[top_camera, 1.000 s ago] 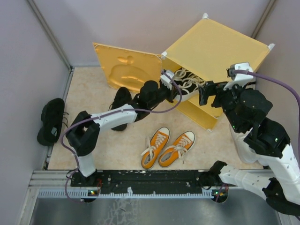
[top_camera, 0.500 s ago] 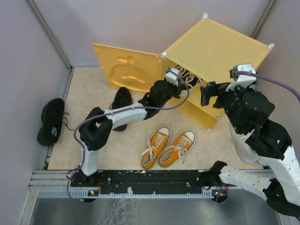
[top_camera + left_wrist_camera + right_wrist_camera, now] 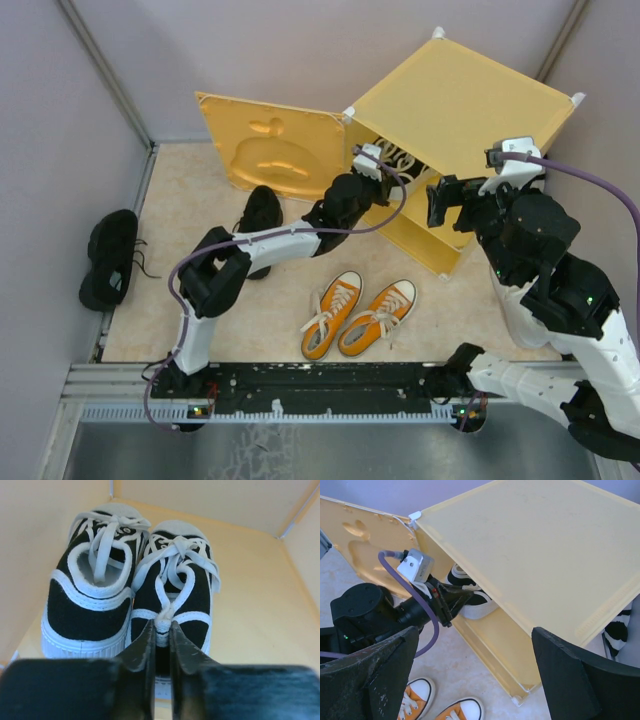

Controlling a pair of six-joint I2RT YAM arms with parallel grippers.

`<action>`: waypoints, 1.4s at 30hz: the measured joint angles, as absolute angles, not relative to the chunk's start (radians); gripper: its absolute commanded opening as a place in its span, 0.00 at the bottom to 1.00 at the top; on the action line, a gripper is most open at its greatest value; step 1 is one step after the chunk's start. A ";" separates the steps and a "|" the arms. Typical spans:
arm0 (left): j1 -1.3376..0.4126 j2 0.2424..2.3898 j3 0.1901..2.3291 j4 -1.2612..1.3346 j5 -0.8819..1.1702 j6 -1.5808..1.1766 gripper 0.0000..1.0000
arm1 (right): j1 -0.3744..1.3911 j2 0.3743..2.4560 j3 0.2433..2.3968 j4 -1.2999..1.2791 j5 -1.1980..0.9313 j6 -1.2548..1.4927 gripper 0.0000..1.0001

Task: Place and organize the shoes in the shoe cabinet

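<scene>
The left arm (image 3: 270, 240) reaches across the surface (image 3: 190, 195) and into the upper opening of the shoe cabinet (image 3: 460, 90), just under its top panel; the cabinet sits turned at an angle, its door (image 3: 270, 150) swung wide open to the left with the embossed fruit shape facing the camera. Inside, the black-and-white sneakers (image 3: 130, 580) stand side by side and touching, toes toward the back wall and heels toward the opening; the left gripper (image 3: 160, 625) is clenched on the heel collar of the right-hand shoe of that pair, its two fingers nearly meeting around the white-edged rim, while the other shoe sits free just beside it against the side wall. The right gripper (image 3: 475, 645) hovers outside the cabinet near its front right edge, released and holding nothing, its fingers (image 3: 370, 680) spread wide apart. The orange sneakers (image 3: 360, 312) lie as a pair on the surface in front of the cabinet, near the arm bases, toes pointing up and to the right; a black shoe (image 3: 262, 212) lies in front of the open door, partly under the left arm; more black shoes (image 3: 108, 258) lie at the far left edge of the surface, well apart from the rest.
</scene>
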State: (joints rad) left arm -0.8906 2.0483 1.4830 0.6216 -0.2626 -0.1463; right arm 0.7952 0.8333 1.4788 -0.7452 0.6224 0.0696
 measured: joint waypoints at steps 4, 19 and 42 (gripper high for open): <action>-0.889 2.092 1.537 0.636 -0.284 -0.158 0.48 | 0.795 0.834 1.479 -0.745 0.624 0.069 0.96; -0.870 1.988 1.404 0.672 -0.198 -0.161 0.87 | 0.795 0.836 1.446 -0.741 0.626 0.070 0.96; -0.886 1.861 1.261 0.599 0.033 -0.128 0.00 | 0.795 0.823 1.433 -0.739 0.627 0.071 0.96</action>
